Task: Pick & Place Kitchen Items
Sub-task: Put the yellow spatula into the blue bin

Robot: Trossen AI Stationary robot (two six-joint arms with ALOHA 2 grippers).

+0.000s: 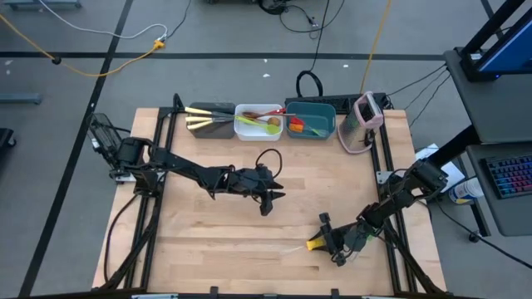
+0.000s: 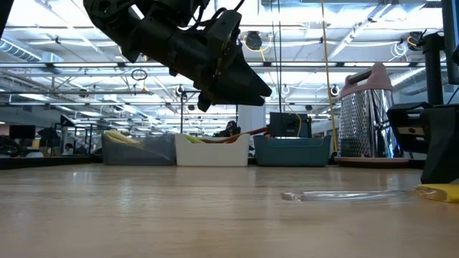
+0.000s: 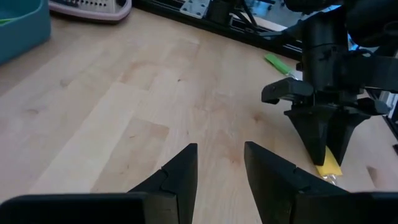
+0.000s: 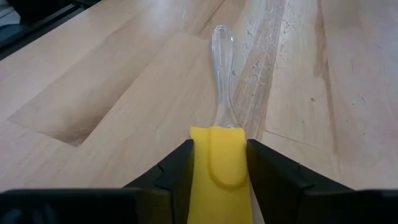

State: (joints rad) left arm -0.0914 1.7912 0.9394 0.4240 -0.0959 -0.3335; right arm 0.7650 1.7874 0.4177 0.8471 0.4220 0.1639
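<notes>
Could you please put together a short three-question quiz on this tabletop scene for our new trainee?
1. True or false: the yellow spatula lies between the right gripper's fingers.
2. Which tub holds the cream-handled knives: A) the dark grey tub, B) the white tub, C) the teal tub?
3. Fill in: the left gripper hangs above the table, open and holding ____.

Key
1. True: the right wrist view shows its yellow head between the two fingers, on the wood, clear handle pointing away.
2. A.
3. Nothing: the left wrist view shows only bare wood between its fingers.
</notes>
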